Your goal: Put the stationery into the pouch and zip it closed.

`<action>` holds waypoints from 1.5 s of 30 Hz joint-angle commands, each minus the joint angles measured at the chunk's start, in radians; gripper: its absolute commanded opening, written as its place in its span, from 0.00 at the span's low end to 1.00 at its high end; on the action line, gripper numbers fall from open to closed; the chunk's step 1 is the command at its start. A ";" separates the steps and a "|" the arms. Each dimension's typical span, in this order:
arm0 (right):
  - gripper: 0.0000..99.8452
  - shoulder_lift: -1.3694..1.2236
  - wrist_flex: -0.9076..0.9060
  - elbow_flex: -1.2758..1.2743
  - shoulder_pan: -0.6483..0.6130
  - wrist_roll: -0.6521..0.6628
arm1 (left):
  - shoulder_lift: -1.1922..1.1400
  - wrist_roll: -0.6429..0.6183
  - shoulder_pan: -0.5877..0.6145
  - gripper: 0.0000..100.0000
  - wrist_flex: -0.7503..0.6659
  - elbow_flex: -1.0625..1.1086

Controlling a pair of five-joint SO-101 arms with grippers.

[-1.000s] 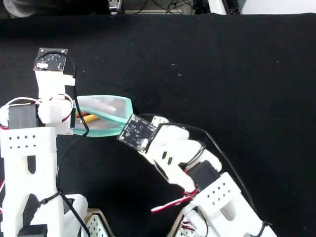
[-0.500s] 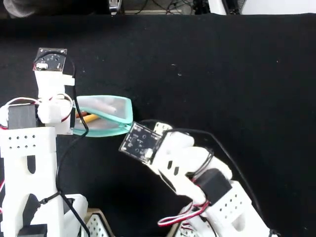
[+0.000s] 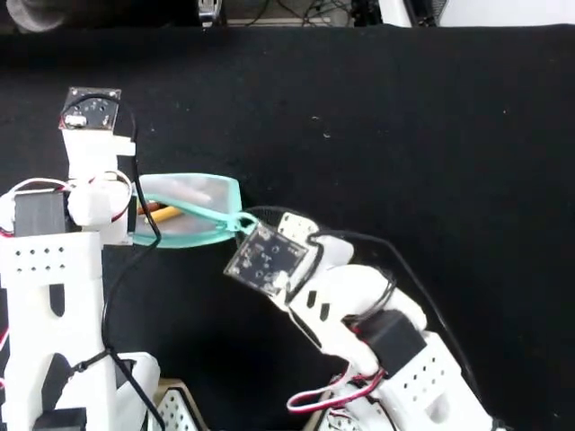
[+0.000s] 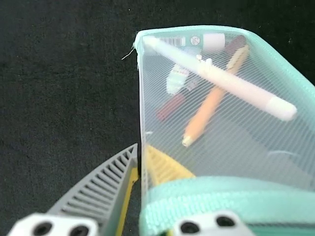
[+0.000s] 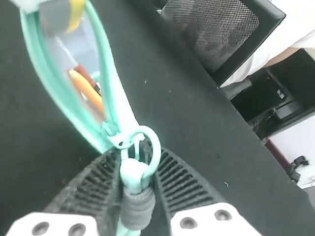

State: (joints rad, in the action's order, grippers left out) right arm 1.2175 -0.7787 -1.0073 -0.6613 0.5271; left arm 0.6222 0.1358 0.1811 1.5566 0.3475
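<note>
Since the earlier frames the right arm has drawn back from the pouch's (image 3: 184, 211) corner, and the zip pull (image 3: 243, 221) now shows stretched out between them.

Pouch: teal fabric rim, translucent ribbed mesh wall (image 4: 211, 147), flat oblong shape. It is held up off the worktop (image 3: 404, 135), spanning the gap between the two end effectors.

Contents seen through the mesh, just ahead of the left end effector (image 4: 140, 162): white cylindrical marker (image 4: 221, 78), orange pencil (image 4: 214, 98) crossing beneath it, short dark red stick (image 4: 170, 107).

Left end effector: clenched on the pouch's near edge, with a grey ribbed finger (image 4: 106, 182) outside the mesh and a yellow ribbed pad on the other side.

Right end effector (image 5: 134, 162): black ribbed fingers clenched on the zip pull (image 5: 142, 145), a pale teal ring with a cord tab. Beyond the slider, two teal bands (image 5: 64, 93) spread apart.

Worktop: matte black cloth.
</note>
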 commanded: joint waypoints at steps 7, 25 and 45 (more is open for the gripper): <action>0.01 -0.183 -0.031 0.346 -0.008 -0.044 | 0.396 -0.002 0.007 0.03 -0.155 0.071; 0.01 -0.464 -0.091 0.630 -0.051 0.031 | 0.755 -0.103 0.013 0.15 -0.454 0.407; 0.01 -0.495 -0.078 0.638 -0.048 0.028 | 0.761 -0.391 0.321 0.23 -0.542 0.372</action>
State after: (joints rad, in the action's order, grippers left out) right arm 0.7234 -0.8723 -0.4381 -0.7012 0.5501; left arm 1.3817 -0.2386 0.4910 1.0380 0.7649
